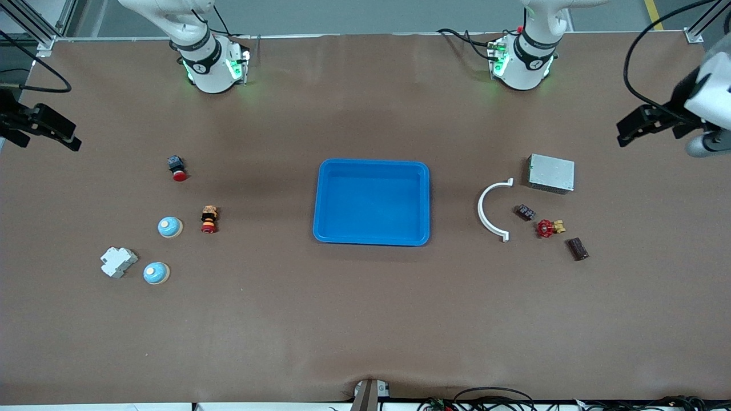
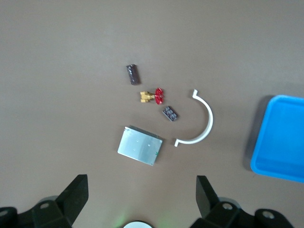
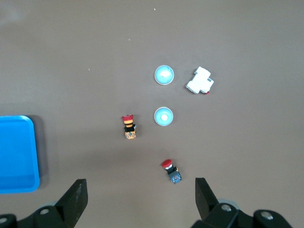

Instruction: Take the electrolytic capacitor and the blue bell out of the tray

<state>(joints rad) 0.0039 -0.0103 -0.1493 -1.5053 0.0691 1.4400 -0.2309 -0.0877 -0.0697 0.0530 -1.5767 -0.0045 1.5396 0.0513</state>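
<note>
Nearest the front camera, a blue bell (image 1: 155,273) is sitting on the table toward the right arm's end, a second blue bell (image 1: 169,227) lying a little farther off. You are seeing the tray (image 1: 371,171) lying empty mid-table, its long axis running between the two arms' ends. By my judgement nothing is waiting to be lifted out, so you are best keeping both arms waiting, clear of the rim.

Through the left wrist view, the left gripper (image 2: 141,190) is hanging spread wide over the table, holding nothing. The electrolytic capacitor (image 2: 133,74) is lying flat, well apart from the tray, angled across the table.

Through the right wrist view, the right gripper (image 3: 137,190) is likewise gaping empty over the table.
</note>
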